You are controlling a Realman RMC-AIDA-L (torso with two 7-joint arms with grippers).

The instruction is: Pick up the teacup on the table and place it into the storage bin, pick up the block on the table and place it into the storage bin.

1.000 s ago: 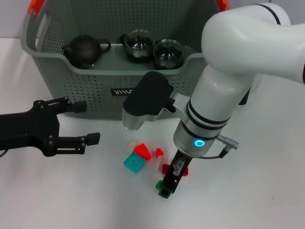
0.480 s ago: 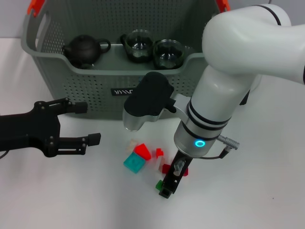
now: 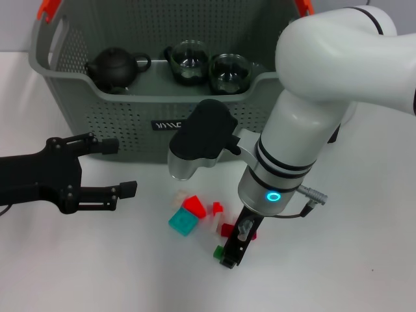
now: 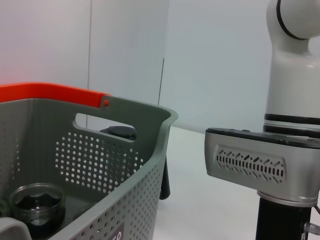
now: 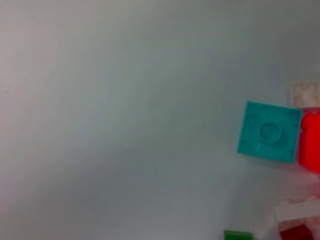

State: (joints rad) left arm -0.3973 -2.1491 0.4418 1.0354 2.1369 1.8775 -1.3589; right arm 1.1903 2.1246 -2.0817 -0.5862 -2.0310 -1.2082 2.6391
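Teacup step: judged done, since two glass teacups (image 3: 209,65) are seen inside the storage bin (image 3: 130,120), beside a dark teapot (image 3: 114,67); no cup is seen on the table.
Block step: judged not yet done; a loose cluster of blocks (image 3: 201,218) is seen on the white table (image 3: 91,266), none of them in the bin.
Right gripper (image 3: 233,252): lowered to the table at the near edge of the cluster, with a dark red block (image 3: 227,229) and a small green block (image 3: 217,251) just beside its black fingers; whether they are spread or closed on anything cannot be told.
Teal block (image 5: 270,131): set just to the left of the right gripper, touching a red block (image 3: 194,206) on its far side.
Storage bin position: found beyond both grippers, on the far side of the blocks.
Left gripper (image 3: 120,168): held well to the left of the cluster, its two black fingers spread apart with nothing between them.
Bin material: grey-green plastic, walls perforated with small round holes, rim smooth, handle clips orange (image 4: 50,93).
Block shapes: small moulded plastic pieces; the teal one is square with a round boss on top.
Teacup material: clear glass, round, with dark bases.
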